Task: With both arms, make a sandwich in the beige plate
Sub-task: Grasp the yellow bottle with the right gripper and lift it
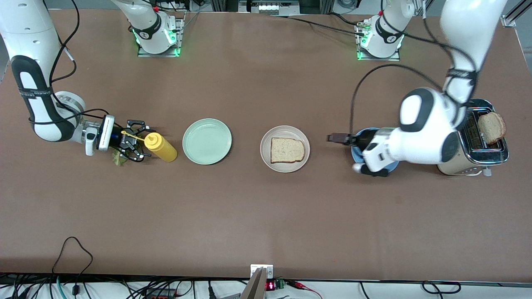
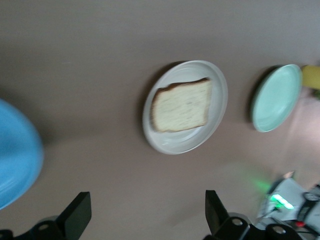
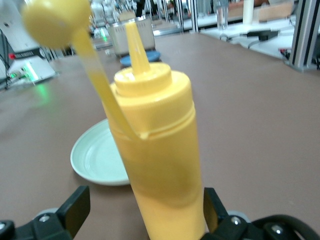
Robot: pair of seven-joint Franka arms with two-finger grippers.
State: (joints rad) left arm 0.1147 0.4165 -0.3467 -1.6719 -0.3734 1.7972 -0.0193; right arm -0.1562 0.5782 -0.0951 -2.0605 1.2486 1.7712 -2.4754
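The beige plate (image 1: 267, 154) sits mid-table with one bread slice (image 1: 287, 150) on it; both show in the left wrist view, the plate (image 2: 216, 107) and the slice (image 2: 182, 105). A second bread slice (image 1: 491, 127) sticks up from the toaster (image 1: 478, 145). A green lettuce leaf (image 1: 118, 158) lies on the table under my right gripper. My right gripper (image 1: 139, 143) is open with a yellow squeeze bottle (image 1: 161, 147) between its fingers (image 3: 75, 210). My left gripper (image 1: 338, 138) is open and empty, over the edge of a blue plate (image 1: 360, 137).
A pale mint-green plate (image 1: 207, 141) lies between the bottle and the beige plate, and shows in the right wrist view (image 3: 95, 160). The blue plate lies beside the toaster at the left arm's end. Cables run along the table edge nearest the front camera.
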